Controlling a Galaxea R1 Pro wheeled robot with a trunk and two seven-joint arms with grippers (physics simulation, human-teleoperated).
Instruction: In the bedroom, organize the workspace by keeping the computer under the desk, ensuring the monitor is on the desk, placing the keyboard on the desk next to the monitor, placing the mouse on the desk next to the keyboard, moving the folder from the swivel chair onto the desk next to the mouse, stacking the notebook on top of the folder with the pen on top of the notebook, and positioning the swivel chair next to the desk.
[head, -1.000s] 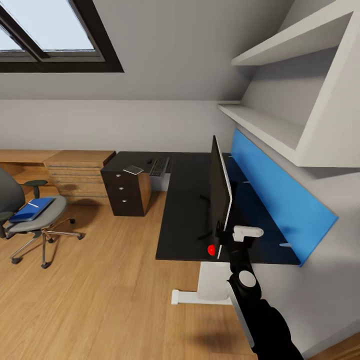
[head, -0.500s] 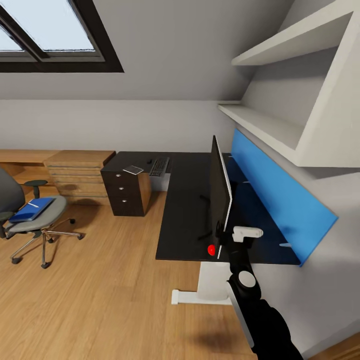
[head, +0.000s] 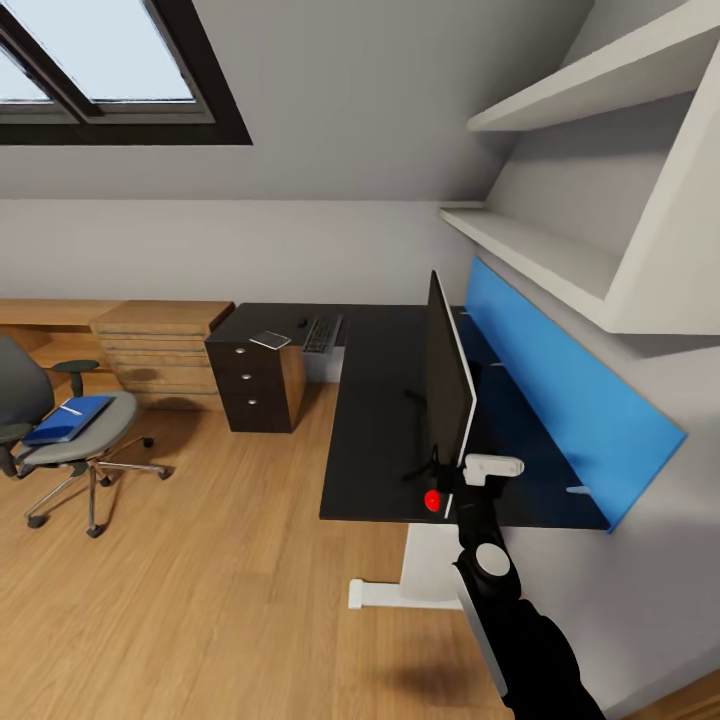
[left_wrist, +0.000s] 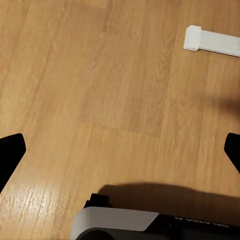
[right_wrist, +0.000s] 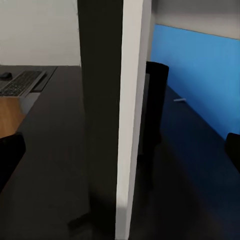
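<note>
Black desk (head: 375, 420), right jaws spread wide around monitor (right_wrist: 112, 115) edge

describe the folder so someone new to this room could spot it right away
Start at the wooden floor on the room's left side and find the swivel chair with its grey seat. The folder lies flat on that seat. It is the bright blue rectangle there, with a thin white pen lying on it.

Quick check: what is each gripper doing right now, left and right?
Left gripper: open, holding nothing, above the wooden floor.
Right gripper: open, fingers either side of the monitor, not clamped.
</note>
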